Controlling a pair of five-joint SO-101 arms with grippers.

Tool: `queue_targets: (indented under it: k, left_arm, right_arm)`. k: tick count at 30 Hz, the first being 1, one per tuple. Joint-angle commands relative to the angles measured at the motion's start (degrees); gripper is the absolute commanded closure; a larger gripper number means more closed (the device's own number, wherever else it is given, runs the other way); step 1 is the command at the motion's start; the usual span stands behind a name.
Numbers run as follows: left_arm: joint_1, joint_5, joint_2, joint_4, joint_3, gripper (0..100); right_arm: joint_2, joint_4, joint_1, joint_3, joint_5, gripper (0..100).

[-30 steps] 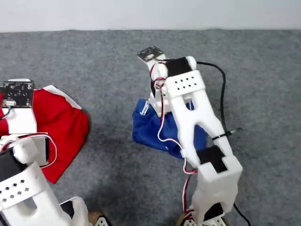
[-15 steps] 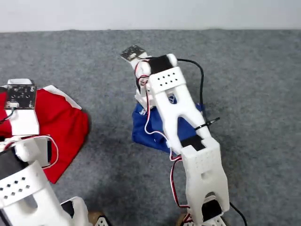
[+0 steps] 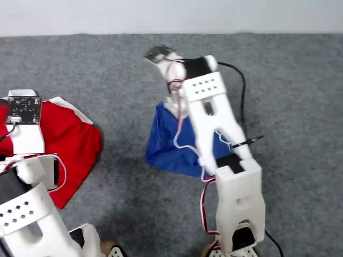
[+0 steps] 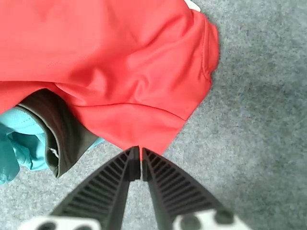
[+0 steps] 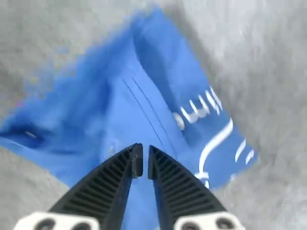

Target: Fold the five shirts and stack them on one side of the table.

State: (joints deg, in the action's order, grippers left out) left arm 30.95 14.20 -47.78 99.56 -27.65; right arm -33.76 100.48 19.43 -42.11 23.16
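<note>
The right claw was drawn almost shut, with only a slit between its jaws. It seemed to pinch a fold of the blue shirt, though blur made that uncertain. The shirt spread beneath and beyond the tips on the grey surface. The left claw was closed on nothing, its tips at the hem of the red shirt lying just ahead. Beside that claw, a dark shirt and a teal shirt stuck out from under the red one.
</note>
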Motion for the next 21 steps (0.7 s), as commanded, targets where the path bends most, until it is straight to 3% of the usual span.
queue_targets:
  k: [1, 8, 16, 21]
  left_arm:
    - [0.00, 0.18, -0.97, -1.23, 0.57, 98]
    - [-0.09, 0.09, -0.97, -1.23, 0.40, 98]
    - [-0.09, -0.09, -0.97, -1.23, 0.31, 98]
    - [-0.09, -0.09, -0.97, -1.23, 0.48, 98]
  right_arm:
    - [4.35, 2.33, -4.97, 4.57, 3.25, 98.8]
    - [-1.19, 1.01, -5.41, 7.91, 4.31, 98.8]
    - [-4.35, 1.89, 10.33, 7.82, 4.04, 98.8]
    - [1.27, 2.42, 17.80, 7.82, 1.93, 98.8]
